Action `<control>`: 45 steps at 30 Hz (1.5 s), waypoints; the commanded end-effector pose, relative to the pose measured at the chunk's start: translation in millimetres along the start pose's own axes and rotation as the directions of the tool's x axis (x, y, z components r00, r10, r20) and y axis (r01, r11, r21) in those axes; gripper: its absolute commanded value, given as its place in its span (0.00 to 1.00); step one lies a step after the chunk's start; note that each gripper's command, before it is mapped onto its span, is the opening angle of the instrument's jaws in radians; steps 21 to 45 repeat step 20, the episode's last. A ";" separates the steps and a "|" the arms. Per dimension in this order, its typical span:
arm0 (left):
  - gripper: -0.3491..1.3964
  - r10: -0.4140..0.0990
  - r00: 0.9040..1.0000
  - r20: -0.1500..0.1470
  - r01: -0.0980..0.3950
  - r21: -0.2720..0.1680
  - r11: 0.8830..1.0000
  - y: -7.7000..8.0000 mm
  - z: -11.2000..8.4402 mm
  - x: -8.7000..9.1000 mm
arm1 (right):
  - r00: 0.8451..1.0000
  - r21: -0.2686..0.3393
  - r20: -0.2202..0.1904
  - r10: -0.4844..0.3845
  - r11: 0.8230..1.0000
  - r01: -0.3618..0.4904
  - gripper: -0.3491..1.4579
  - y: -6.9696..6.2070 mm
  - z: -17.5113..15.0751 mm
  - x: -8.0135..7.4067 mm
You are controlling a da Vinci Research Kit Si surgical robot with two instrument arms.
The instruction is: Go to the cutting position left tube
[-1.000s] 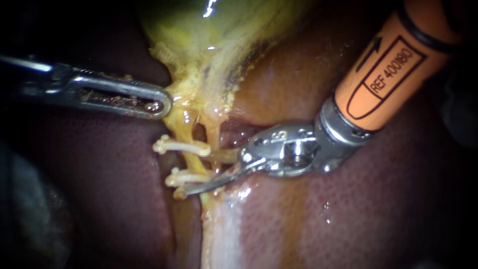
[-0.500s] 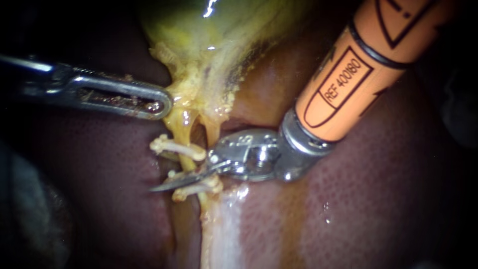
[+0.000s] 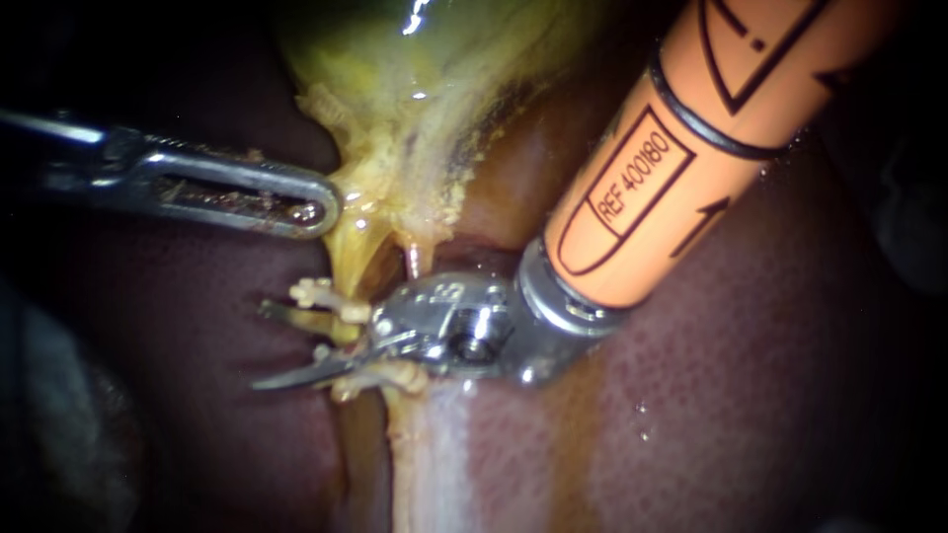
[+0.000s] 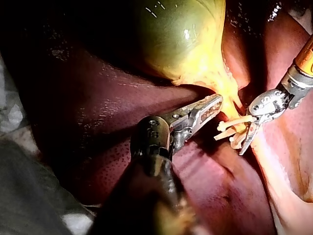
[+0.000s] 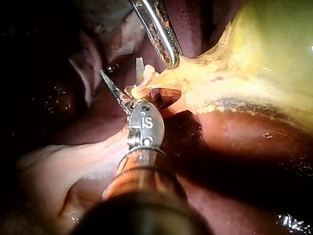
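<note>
Risking a cut too close to a clip, I judge, the right instrument's pincer (image 3: 259,345) is standing open, holding nothing, its blades reaching across the left tube (image 3: 348,331); the tube is lying between the two blades, between the upper clip (image 3: 318,292) and the lower clip (image 3: 380,378), and any tilt could be bringing an edge onto a clip or the liver (image 3: 197,424) beneath

Liver (image 3: 741,395); yel-grn gallbladder (image 3: 444,69)
</note>
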 end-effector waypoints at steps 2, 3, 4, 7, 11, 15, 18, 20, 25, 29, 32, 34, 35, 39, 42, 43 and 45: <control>0.00 0.000 1.000 0.000 0.000 -0.001 1.000 0.0 -0.1 0.0 | 1.000 0.012 -0.004 0.000 1.000 0.000 0.97 -0.5 0.0 0.3; 0.00 0.000 1.000 0.000 0.000 -0.001 1.000 0.0 -0.1 0.0 | 1.000 0.013 -0.004 0.001 1.000 -0.001 0.97 -0.7 0.0 0.5; 0.00 0.000 1.000 0.000 0.000 -0.001 1.000 0.0 -0.1 0.0 | 1.000 0.015 -0.004 0.001 1.000 -0.001 0.97 -0.8 0.0 0.7; 0.00 0.000 1.000 0.000 0.000 -0.001 1.000 0.0 -0.1 0.0 | 1.000 0.017 -0.007 0.003 1.000 -0.003 0.97 -1.0 -0.1 1.0; 0.00 0.000 1.000 0.000 0.000 -0.001 1.000 0.0 -0.1 0.0 | 1.000 0.017 -0.007 0.003 1.000 -0.003 0.97 -1.0 -0.2 1.0; 0.00 0.000 1.000 0.000 0.000 -0.001 1.000 0.0 -0.1 0.0 | 1.000 0.017 -0.007 0.003 1.000 -0.003 0.97 -1.0 -0.2 1.0; 0.00 0.000 1.000 0.000 0.000 -0.001 1.000 0.0 -0.1 0.0 | 1.000 0.017 -0.007 0.003 1.000 -0.003 0.97 -0.9 -0.2 0.9; 0.00 0.000 1.000 0.000 0.000 -0.001 1.000 0.0 -0.1 0.0 | 1.000 0.016 -0.007 0.009 1.000 -0.009 0.97 -0.8 -0.2 0.9; 0.00 0.000 1.000 0.000 0.000 -0.001 1.000 0.0 -0.1 0.0 | 1.000 0.016 -0.007 0.009 1.000 -0.009 0.97 -0.8 -0.2 0.9; 0.00 0.000 1.000 0.000 0.000 -0.001 1.000 0.0 -0.1 0.0 | 1.000 0.016 -0.007 0.009 1.000 -0.009 0.97 -0.8 -0.2 0.9; 0.00 0.000 1.000 0.000 0.000 -0.001 1.000 0.0 -0.1 0.0 | 1.000 0.016 -0.007 0.009 1.000 -0.009 0.97 -0.8 -0.2 0.9; 0.00 0.000 1.000 0.000 0.000 -0.001 1.000 0.0 -0.1 0.0 | 1.000 0.016 -0.007 0.009 1.000 -0.009 0.97 -0.8 -0.2 0.9; 0.00 0.000 1.000 0.000 0.000 -0.001 1.000 0.0 -0.1 0.0 | 1.000 0.016 -0.007 0.009 1.000 -0.009 0.97 -0.8 -0.2 0.9; 0.00 0.000 1.000 0.000 0.000 -0.001 1.000 0.0 -0.1 0.0 | 1.000 0.016 -0.007 0.009 1.000 -0.009 0.97 -0.8 -0.2 0.9; 0.00 0.000 1.000 0.000 0.000 -0.001 1.000 0.0 -0.1 0.0 | 1.000 0.016 -0.007 0.009 1.000 -0.009 0.97 -0.8 -0.2 0.9; 0.00 0.000 1.000 0.000 0.000 -0.001 1.000 0.0 -0.1 0.0 | 1.000 0.016 -0.007 0.009 1.000 -0.009 0.97 -0.8 -0.2 0.9; 0.00 0.000 1.000 0.000 0.000 -0.001 1.000 0.0 -0.1 0.0 | 1.000 0.016 -0.007 0.009 1.000 -0.009 0.97 -0.8 -0.2 0.9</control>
